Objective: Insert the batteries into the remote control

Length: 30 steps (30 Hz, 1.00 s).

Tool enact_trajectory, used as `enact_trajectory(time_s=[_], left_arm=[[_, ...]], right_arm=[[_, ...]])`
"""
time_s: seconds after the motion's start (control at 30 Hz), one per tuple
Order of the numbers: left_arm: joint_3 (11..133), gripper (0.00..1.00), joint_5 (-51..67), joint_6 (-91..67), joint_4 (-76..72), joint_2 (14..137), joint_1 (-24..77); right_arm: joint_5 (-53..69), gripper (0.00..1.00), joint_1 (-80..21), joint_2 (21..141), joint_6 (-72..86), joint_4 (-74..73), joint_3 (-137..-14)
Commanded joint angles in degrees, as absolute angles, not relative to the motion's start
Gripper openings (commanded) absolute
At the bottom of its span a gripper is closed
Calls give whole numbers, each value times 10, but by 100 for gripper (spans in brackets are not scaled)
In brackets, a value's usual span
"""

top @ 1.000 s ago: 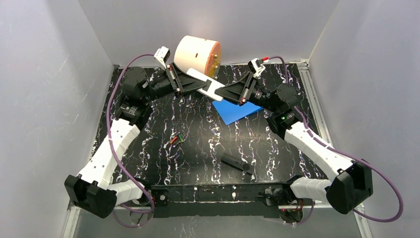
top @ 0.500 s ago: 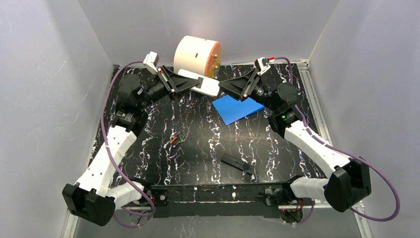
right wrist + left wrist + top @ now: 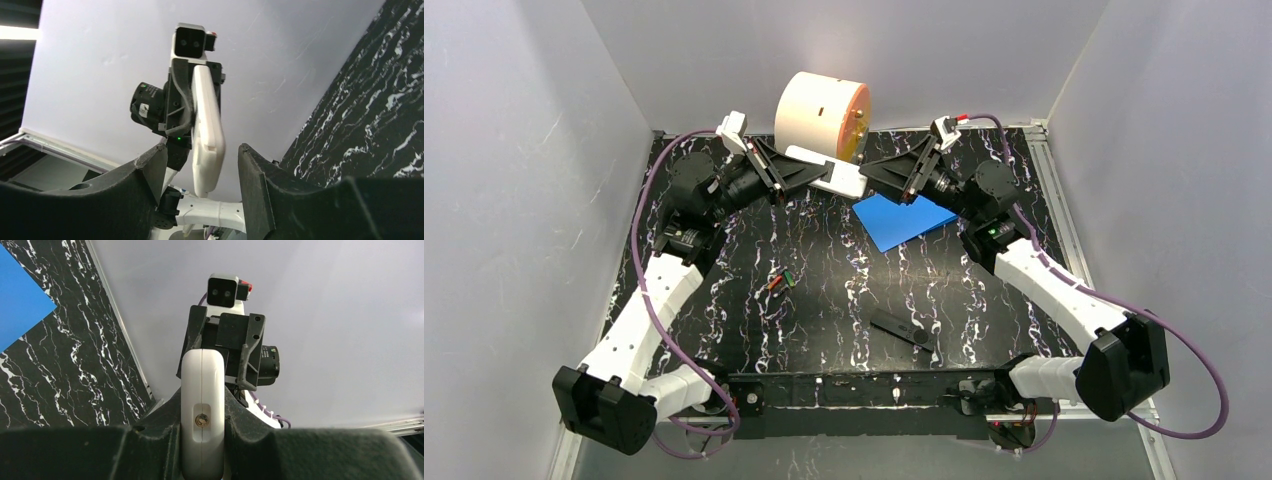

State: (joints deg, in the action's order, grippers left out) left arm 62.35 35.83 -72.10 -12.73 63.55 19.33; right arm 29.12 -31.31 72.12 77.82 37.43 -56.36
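Above the table's (image 3: 824, 250) far edge, our left gripper (image 3: 809, 171) clamps the white remote (image 3: 829, 172), while our right gripper (image 3: 874, 176) stands open around its free end, not touching it. We should keep that one grip firm and level. The batteries (image 3: 779, 281) lie together near the table's middle.

Since a second ago my right gripper (image 3: 869, 176) has spread its jaws off the white remote (image 3: 829, 170) we both clamped, and my left gripper (image 3: 812, 172) has moved it only a little.
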Motion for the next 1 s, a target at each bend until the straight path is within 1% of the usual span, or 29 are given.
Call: enact_trajectory(time_s=[0.0,0.07,0.2,0.37,0.53,0.63,0.73,0.83,0.87,0.97], left_arm=[[632,0,355,-701,-131,633,195],[632,0,356,-701,-131,635,195],[635,0,358,-701,-131,639,194],[641,0,353,-682,-116,641,195],[674,0,337,-620,-66,647,194],[710,0,328,-573,-19,659,194],[711,0,340,-568,-26,663,195],[724,0,331,-529,20,663,194],[727,0,327,-518,31,663,195],[727,0,325,-508,36,663,195]], right_arm=[[289,59,-316,706,738,282,-594],[276,54,-317,706,716,240,-596],[274,48,-324,719,709,246,-607],[275,36,-329,721,705,212,-630],[259,25,-329,712,691,102,-656],[259,21,-329,713,698,91,-656],[257,19,-329,720,708,104,-659],[258,18,-329,728,717,98,-675],[258,20,-329,731,719,92,-681],[262,30,-329,740,737,81,-689]])
